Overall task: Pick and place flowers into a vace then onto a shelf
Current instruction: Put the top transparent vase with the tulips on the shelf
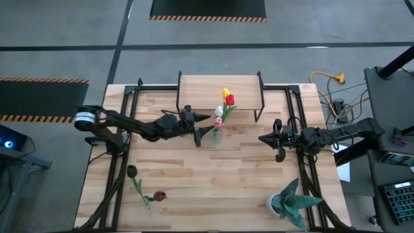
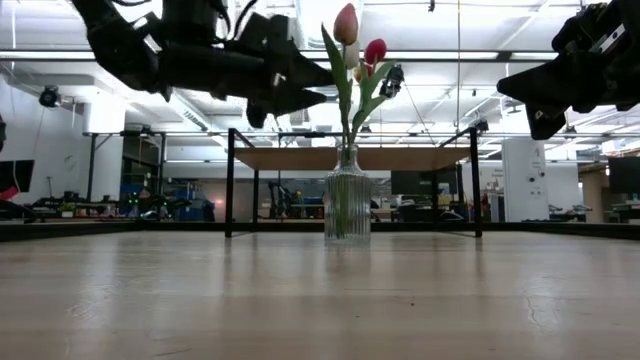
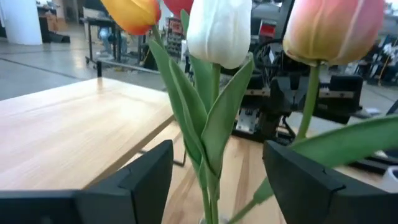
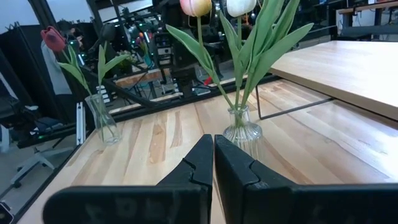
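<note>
Your left gripper hovers with its fingers spread apart on either side of the stems, holding nothing — the flowers stand upright in the ribbed glass vase, which sits on the table just in front of the shelf. Your right gripper waits closed and empty, well off to the side. Two more tulips stand in a second vase near the table's front left.

- No text, label, brand, number or sign is showing legibly in any view.
- Striped hazard tape is lying on the floor, but it is carrying no words.
</note>
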